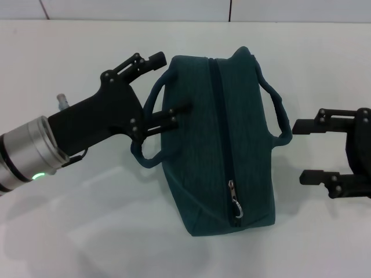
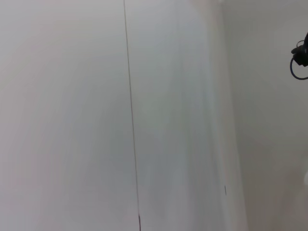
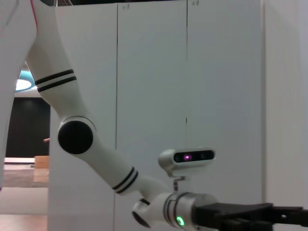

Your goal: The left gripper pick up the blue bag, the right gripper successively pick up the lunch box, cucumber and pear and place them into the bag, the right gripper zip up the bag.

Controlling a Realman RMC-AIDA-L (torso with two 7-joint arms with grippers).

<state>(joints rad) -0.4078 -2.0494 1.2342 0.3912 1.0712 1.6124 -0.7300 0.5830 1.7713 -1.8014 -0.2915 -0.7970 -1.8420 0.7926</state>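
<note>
From where I stand, the left gripper point(image 1: 168, 87) comes in from the left over the white table point(image 1: 69, 231), its silver wrist with the green light low at that side and its black claw angled toward the blue bag point(image 1: 217, 145). Its two fingers are spread apart, one stopping just short of the far upper corner of the bag, the other passing above the left handle point(image 1: 152, 130) and ending over the bag. The handle loop lies beneath that lower finger, but the claw is not clamped on it.

The bag stands upright in the middle of the table, zipper running down its length, the metal ring pull point(image 1: 233, 200) close to the near end. The zipper looks closed along the whole stretch I can see. The second handle point(image 1: 277, 110) arches out on the right.

Just beyond that handle, the right gripper point(image 1: 310, 150) hangs at the right edge, near but clear of the bag, its fingers pointing toward it and held wide apart with nothing between them.

The right wrist view shows the left arm point(image 3: 96, 149) against pale wall panels; the left wrist view shows only a plain wall.
</note>
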